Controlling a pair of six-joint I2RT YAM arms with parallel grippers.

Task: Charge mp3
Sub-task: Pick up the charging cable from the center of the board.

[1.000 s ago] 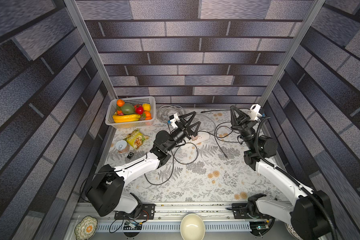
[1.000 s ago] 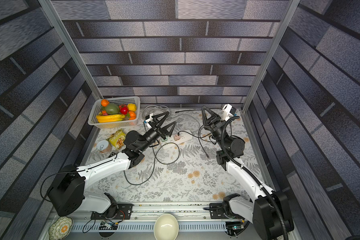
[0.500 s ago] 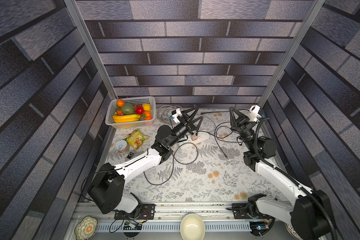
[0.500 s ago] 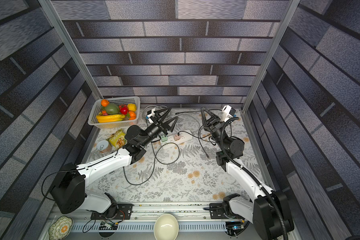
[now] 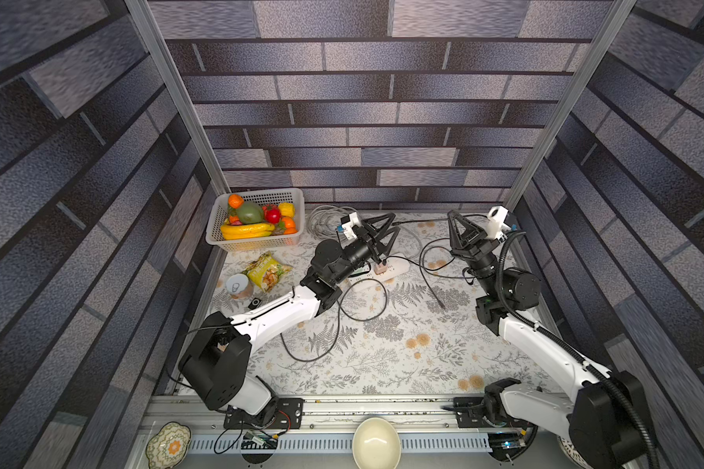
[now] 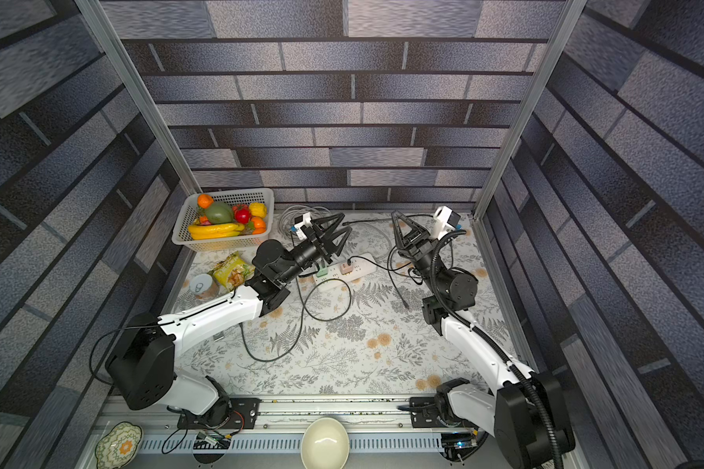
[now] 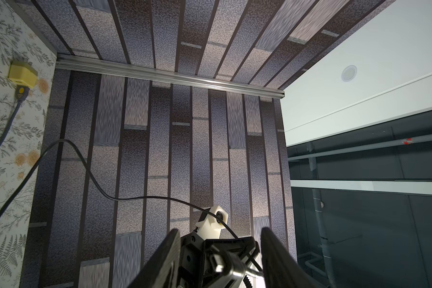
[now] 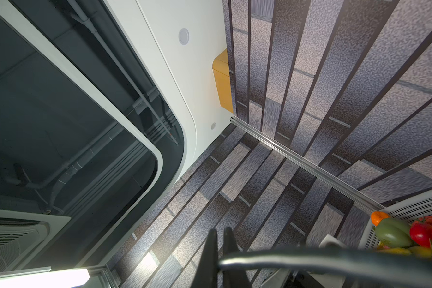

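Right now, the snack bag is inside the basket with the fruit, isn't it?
Not quite. The bag is outside the basket. It lies on the table in front of it, next to the can. Only the fruit is in the basket. Both top views show this.

Small dark mp3 player [image 5: 255, 302] flat beside tin can [image 5: 236, 285]
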